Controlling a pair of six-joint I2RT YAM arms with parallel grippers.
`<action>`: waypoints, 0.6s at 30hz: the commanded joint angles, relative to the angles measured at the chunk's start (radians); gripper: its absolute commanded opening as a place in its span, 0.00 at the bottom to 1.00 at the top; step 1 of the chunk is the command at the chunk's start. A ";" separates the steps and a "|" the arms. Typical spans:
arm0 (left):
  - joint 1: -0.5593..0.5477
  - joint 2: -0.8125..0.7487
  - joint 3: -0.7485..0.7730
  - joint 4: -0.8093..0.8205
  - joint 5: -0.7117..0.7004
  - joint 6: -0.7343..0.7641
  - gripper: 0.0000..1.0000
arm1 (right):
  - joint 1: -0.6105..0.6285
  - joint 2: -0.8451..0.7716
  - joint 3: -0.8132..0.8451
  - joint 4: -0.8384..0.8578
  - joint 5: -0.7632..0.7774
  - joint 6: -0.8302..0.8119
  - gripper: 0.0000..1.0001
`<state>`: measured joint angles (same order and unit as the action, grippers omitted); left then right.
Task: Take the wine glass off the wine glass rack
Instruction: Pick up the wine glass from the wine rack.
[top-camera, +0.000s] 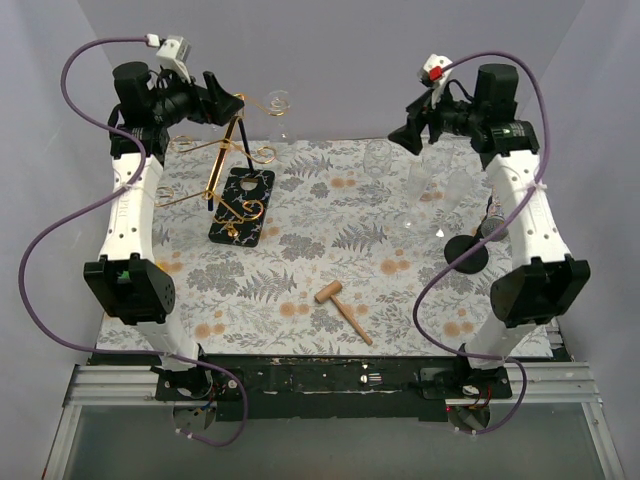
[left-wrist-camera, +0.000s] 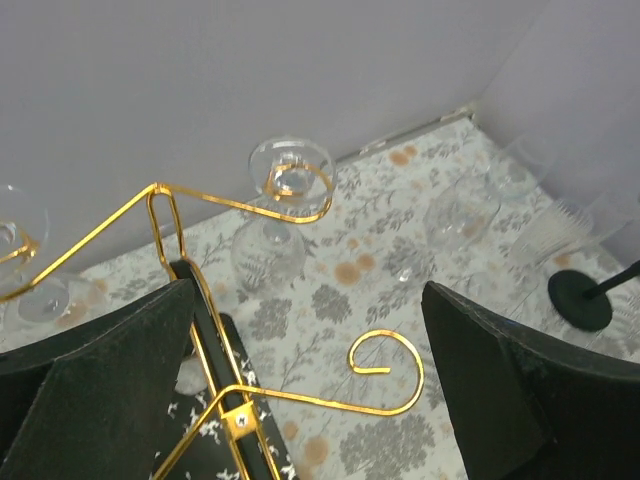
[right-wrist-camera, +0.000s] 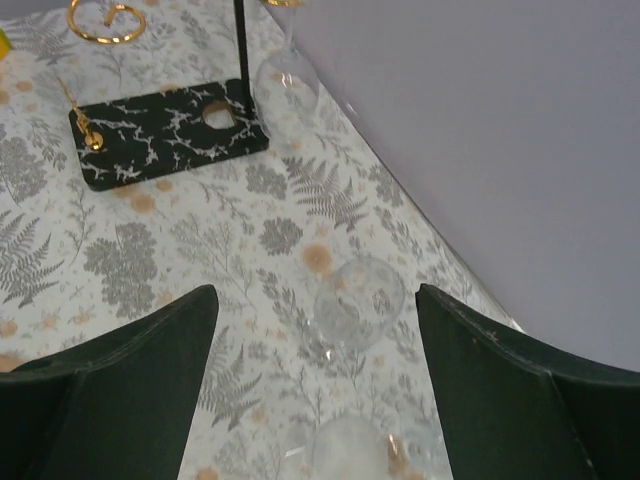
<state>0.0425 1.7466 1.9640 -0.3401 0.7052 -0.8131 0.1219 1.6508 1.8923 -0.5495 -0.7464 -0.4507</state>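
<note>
Spotted wine glass (left-wrist-camera: 270, 250) hanging bowl-down off far scroll of wine glass rack (top-camera: 242, 205). Judged light, slick, brittle: best pinched gently at the stem. Found left claw (left-wrist-camera: 310, 292) wide, empty, over the rack; right claw (right-wrist-camera: 317, 298) wide, well clear of it.

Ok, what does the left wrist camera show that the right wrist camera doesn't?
Only the left wrist view: how the wine glass hangs, upside down with its foot caught in a gold scroll of the wine glass rack; a second glass hanging at the left edge; a black round foot on the right.
Only the right wrist view: the rack's black base seen whole, with its round hole and gold ornament.
Both: the rack, the floral cloth, the grey wall, standing glasses, and an open hand, left hand or right hand.
</note>
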 joint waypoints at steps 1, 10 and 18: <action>0.003 -0.142 -0.121 -0.154 0.008 0.259 0.98 | 0.065 0.113 0.039 0.287 -0.097 0.101 0.87; 0.002 -0.245 -0.215 -0.112 -0.045 0.396 0.98 | 0.165 0.309 -0.111 0.986 -0.169 0.316 0.68; 0.000 -0.248 -0.182 -0.163 -0.125 0.428 0.98 | 0.281 0.582 0.086 1.169 -0.056 0.354 0.63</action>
<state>0.0429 1.5284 1.7416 -0.4656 0.6411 -0.4252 0.3473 2.1609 1.8675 0.4103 -0.8646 -0.1471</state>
